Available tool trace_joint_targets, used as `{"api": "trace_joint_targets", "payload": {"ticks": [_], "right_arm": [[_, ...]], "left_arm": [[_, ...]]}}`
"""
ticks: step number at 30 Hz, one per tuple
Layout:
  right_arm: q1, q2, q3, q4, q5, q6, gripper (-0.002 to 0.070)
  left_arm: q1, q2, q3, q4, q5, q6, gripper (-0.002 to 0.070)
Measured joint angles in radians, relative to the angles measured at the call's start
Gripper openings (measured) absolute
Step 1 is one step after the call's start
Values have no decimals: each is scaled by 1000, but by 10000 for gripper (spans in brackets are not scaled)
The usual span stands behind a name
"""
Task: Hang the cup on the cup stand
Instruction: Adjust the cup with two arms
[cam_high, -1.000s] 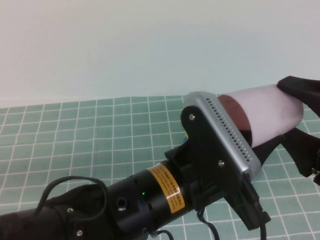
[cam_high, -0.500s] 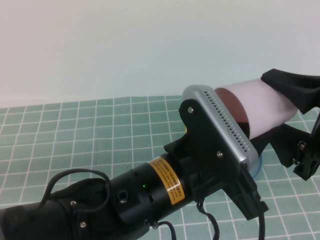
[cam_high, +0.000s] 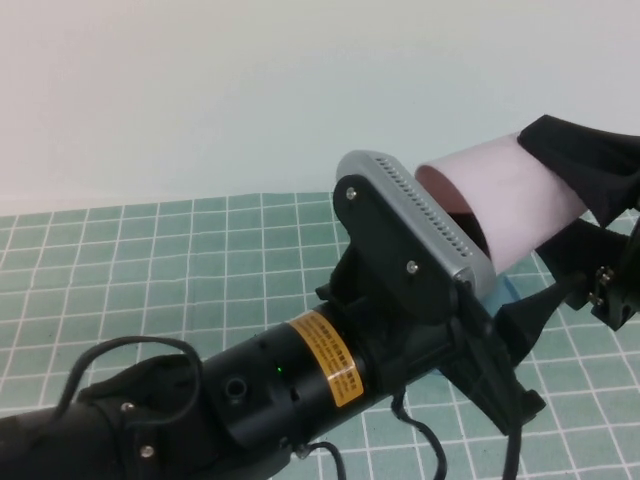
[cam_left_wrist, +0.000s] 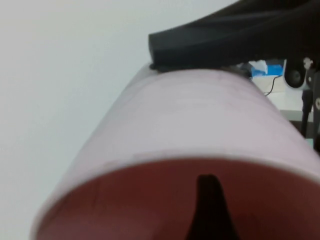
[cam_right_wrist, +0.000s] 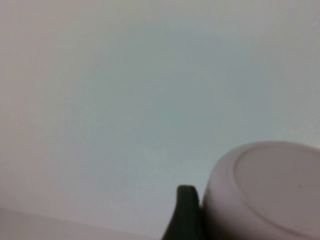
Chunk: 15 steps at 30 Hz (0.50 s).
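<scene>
right claw (cam_high: 585, 215) grips the cup (cam_high: 515, 195); left claw (cam_high: 500, 290) open.

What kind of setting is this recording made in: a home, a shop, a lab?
Most likely a lab test bench: a green grid mat against a bare pale wall. The left gripper and right gripper meet at a pink cup in mid-air.

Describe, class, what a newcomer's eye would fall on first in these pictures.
The left arm's wrist camera housing fills the foreground. Behind it a pale pink cup lies on its side in mid-air at right, mouth toward it. The right gripper has dark fingers above and below the cup.
</scene>
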Motion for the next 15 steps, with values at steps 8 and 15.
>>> {"api": "trace_joint_targets", "payload": {"ticks": [8,15], "right_arm": [[0,0,0,41,-44,-141,571],[0,-11,-14,66,-184,-381,569]], "left_arm": [[0,-88,2,18,174,-10,424],[0,-163,8,44,414,-22,347]]}}
